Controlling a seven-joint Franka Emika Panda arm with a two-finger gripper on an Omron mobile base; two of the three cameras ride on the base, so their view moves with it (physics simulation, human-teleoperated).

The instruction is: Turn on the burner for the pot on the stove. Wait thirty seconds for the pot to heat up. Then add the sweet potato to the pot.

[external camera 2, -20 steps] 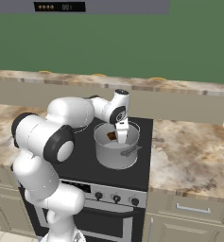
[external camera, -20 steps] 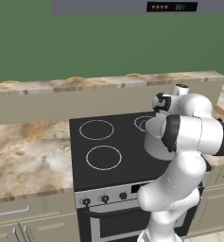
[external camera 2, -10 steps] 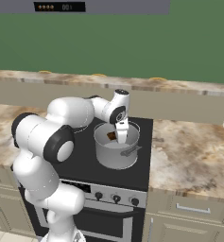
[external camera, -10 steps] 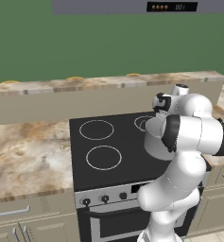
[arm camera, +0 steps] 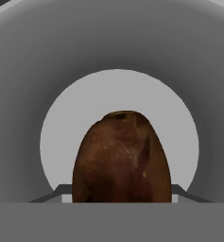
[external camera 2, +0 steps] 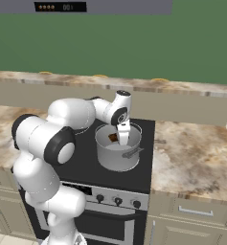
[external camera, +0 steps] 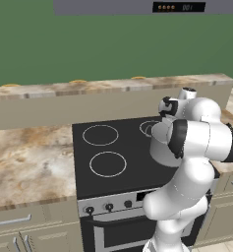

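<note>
The white arm rises from its base, folds at a dark-banded elbow and reaches forward, with the forearm slanting down to the wrist. The hand (external camera 2: 123,139) points steeply downward, its fingers lowered past the rim of the pot (external camera 2: 116,159). Seen along the hand, the sweet potato (arm camera: 122,158) sits clamped between the two fingers, its rounded end pointing away from the wrist.

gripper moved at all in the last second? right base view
No. The gripper hangs at the same spot inside the pot, against the same stretch of rim, with the sweet potato in it.
</note>
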